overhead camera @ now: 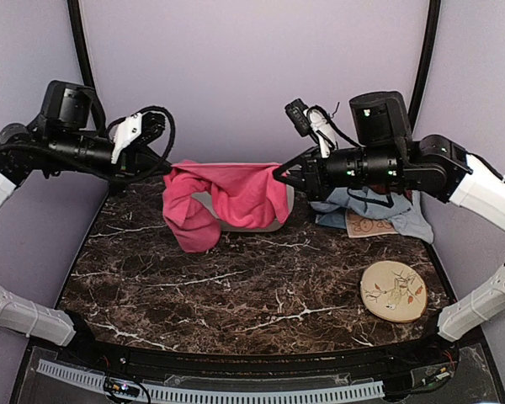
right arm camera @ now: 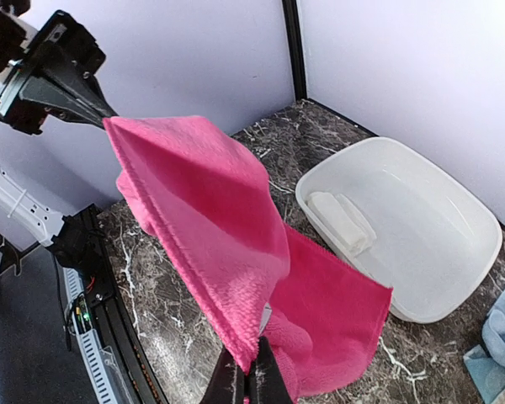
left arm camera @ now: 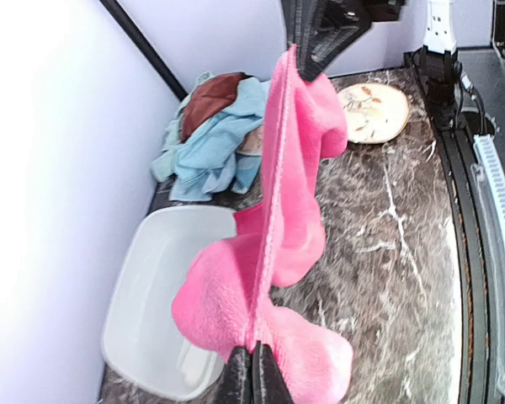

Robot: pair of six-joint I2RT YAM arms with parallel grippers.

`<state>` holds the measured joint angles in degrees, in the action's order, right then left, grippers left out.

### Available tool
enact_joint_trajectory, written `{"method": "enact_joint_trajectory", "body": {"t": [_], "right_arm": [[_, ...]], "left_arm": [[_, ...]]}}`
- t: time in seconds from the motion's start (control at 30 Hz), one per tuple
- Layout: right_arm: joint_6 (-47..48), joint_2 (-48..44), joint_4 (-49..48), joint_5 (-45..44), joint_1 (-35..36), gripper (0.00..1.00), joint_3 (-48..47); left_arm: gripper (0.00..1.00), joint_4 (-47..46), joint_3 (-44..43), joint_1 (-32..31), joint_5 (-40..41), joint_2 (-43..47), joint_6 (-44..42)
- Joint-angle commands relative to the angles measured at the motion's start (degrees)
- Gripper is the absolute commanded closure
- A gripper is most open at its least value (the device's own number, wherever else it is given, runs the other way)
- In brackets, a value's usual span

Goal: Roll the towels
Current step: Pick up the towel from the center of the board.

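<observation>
Pink towel (overhead camera: pixel 236 195) hangs above the basin (overhead camera: pixel 252 225), its long axis running nine to three. Left gripper (overhead camera: pixel 166 165) and right gripper (overhead camera: pixel 279 173) are each pinched tight on an end, equally near.

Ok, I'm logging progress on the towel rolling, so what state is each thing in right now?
pink towel: unrolled, hanging in the air between both claws.
left claw: shut on the pink towel.
right claw: shut on the pink towel.
white basin: upright on the table.
cream-white towel: compact bundle, lying in the basin.
towel pile: crumpled, unrolled, beside the basin.
leaf-pattern disc: lying flat on the table.
</observation>
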<state>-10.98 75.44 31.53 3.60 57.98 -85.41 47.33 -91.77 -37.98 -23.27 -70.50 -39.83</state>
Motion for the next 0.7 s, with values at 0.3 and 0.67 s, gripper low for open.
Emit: {"method": "enact_joint_trajectory", "body": {"t": [0.3,0.67], "right_arm": [[-0.3,1.5,4.7,-6.6,2.1,1.0,-2.5],[-1.1,-2.5,8.3,-11.7,2.1,1.0,3.2]], "left_arm": [[1.0,13.3,14.3,-0.3,15.7,9.6,-4.1],[0.55,-0.4,32.1,-0.9,9.3,4.2,0.1]]}}
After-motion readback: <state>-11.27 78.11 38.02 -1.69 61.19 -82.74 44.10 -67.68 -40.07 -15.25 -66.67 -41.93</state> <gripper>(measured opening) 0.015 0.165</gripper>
